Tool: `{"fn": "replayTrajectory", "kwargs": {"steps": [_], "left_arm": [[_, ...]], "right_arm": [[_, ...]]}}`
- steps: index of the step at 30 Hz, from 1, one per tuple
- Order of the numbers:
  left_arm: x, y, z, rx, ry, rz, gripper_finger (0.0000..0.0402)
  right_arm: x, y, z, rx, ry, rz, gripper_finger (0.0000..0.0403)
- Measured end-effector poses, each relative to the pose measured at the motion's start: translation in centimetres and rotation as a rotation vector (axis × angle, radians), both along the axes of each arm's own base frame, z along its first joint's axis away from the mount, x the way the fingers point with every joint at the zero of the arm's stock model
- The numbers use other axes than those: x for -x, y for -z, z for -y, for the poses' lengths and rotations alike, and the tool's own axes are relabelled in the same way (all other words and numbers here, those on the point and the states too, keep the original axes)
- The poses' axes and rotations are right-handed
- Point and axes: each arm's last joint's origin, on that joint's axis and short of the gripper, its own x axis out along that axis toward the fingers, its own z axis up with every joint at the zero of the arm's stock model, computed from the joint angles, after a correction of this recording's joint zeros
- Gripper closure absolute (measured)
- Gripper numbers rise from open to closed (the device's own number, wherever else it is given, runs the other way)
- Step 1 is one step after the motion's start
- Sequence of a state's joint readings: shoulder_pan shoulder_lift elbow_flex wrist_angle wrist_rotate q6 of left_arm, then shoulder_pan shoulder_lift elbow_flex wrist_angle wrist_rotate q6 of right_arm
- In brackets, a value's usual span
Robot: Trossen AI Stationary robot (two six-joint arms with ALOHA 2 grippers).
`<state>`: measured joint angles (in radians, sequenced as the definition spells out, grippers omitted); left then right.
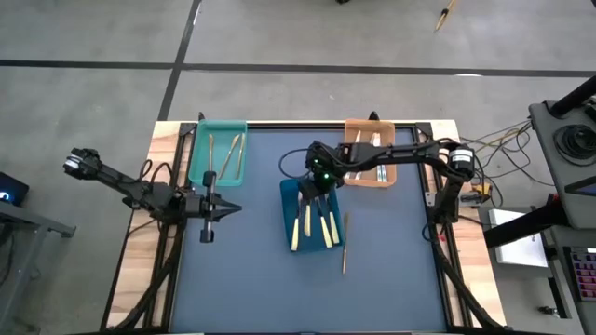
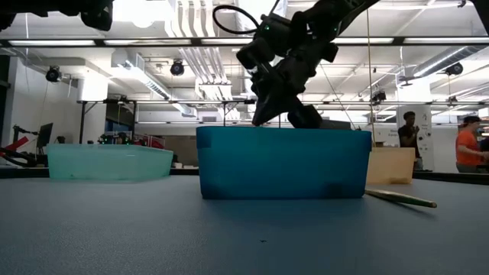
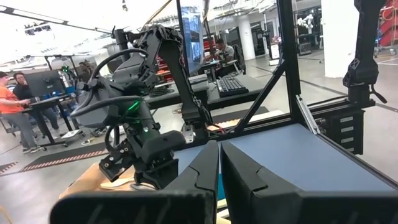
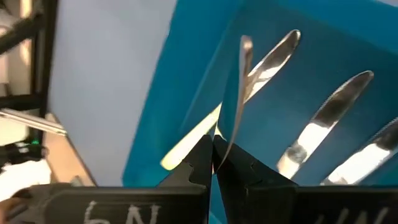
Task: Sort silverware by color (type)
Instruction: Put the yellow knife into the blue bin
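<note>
On the tabletop (image 1: 391,270) seen from above, the sorting is looking well along but unfinished: at the left the teal tray (image 1: 220,154) is holding a few gold-tan utensils (image 1: 233,155), and just below it the left tool (image 1: 207,226) is hanging idle over bare surface, its fingers pressed together on nothing, as the left wrist view shows. Moving to the middle, the blue tray (image 1: 310,216) is carrying several cream-handled pieces (image 1: 315,226) lying side by side, and the right tool (image 1: 312,192) is hovering over that tray's far end, its fingers closed on a slim utensil (image 4: 238,93) whose silver end is sticking out above the knives already in the tray; it seems to be on the point of being dropped in with its kind. Just right of the blue tray, one gold-tan utensil (image 1: 345,244) is lying loose on the tabletop, outside every tray, so at least that piece is still waiting to be sorted. Farther right, the orange tray (image 1: 371,160) is holding pale-handled pieces (image 1: 371,162), partly hidden by the right arm
</note>
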<state>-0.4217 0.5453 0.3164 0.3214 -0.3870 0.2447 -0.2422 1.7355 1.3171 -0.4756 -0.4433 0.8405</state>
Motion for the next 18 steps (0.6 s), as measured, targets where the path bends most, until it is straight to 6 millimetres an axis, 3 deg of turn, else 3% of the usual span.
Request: {"fn": "replayTrajectory", "kwargs": {"steps": [18], "left_arm": [[0.00,0.00,0.00,0.006,0.001,0.000,0.0401]], "right_arm": [[-0.17,0.08,-0.58,0.093,-0.001,-0.006,0.0381]]}}
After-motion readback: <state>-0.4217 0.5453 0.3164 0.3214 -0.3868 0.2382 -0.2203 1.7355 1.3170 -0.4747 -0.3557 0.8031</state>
